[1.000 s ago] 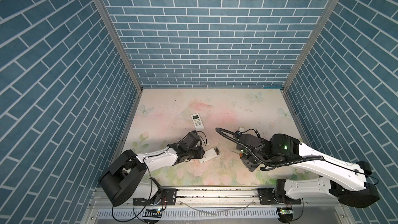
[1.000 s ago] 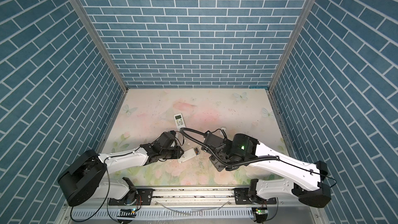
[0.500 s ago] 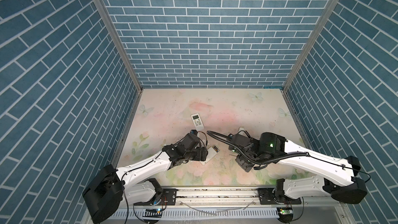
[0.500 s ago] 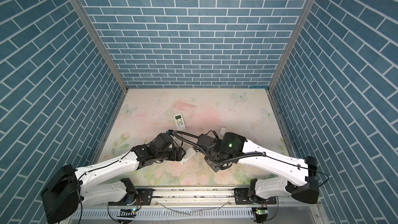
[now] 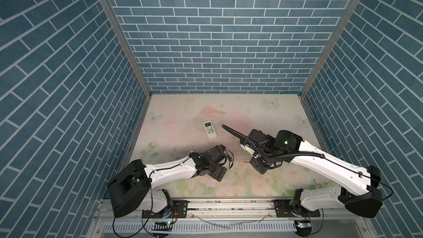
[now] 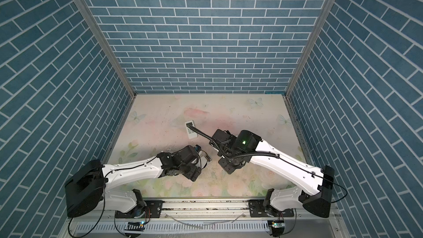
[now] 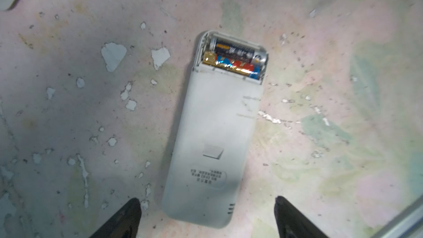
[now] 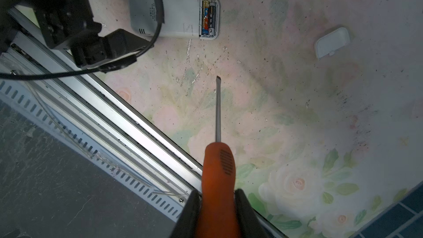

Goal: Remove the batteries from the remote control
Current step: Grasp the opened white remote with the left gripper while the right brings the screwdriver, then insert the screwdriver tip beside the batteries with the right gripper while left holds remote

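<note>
Two batteries (image 7: 235,58) are visible. One is dark with a gold band and a silvery cap. The other is glossy gold, red and blue. They are slim cylinders lying side by side, crosswise in the uncovered bay at one end of the remote control (image 7: 212,133).

The remote is a matte grey-white plastic slab with rounded corners, back upward. It rests flat on the scuffed floral tabletop (image 7: 343,133), toward 6 o'clock from the tabletop's centre.

My left end effector (image 7: 206,216) is released, its black fingertips (image 7: 123,220) standing off either side of the closed end.

My right end effector (image 8: 216,214) is clenched on the screwdriver (image 8: 217,168). It has a ribbed orange handle and a thin steel shaft, and the flat tip is apart from the remote.

The loose white cover (image 8: 333,42) lies separately. A second remote (image 5: 209,129) lies buttons up at 12 o'clock from the left end effector.
</note>
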Robot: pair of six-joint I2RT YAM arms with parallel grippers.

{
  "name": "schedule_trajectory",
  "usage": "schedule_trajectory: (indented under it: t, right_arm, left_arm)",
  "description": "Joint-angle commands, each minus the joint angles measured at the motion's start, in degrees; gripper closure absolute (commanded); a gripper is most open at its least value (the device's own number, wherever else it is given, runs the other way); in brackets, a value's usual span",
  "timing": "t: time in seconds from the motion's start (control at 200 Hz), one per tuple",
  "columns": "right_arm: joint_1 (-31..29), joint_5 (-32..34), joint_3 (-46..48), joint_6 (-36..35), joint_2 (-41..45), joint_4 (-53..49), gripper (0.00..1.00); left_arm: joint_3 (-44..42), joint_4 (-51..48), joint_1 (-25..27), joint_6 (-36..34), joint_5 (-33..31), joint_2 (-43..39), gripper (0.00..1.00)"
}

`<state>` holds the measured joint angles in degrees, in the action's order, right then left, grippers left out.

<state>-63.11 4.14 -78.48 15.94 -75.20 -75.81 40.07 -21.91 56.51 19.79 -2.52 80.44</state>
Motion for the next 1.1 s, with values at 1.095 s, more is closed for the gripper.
schedule_trajectory:
  t: [1.095]
  right_arm:
    - [5.3,-3.5,8.9,-18.3,-5.1,15.2,1.00]
  left_arm:
    - [-5.6,9.9,0.2,-7.1,-0.4,2.7,0.38]
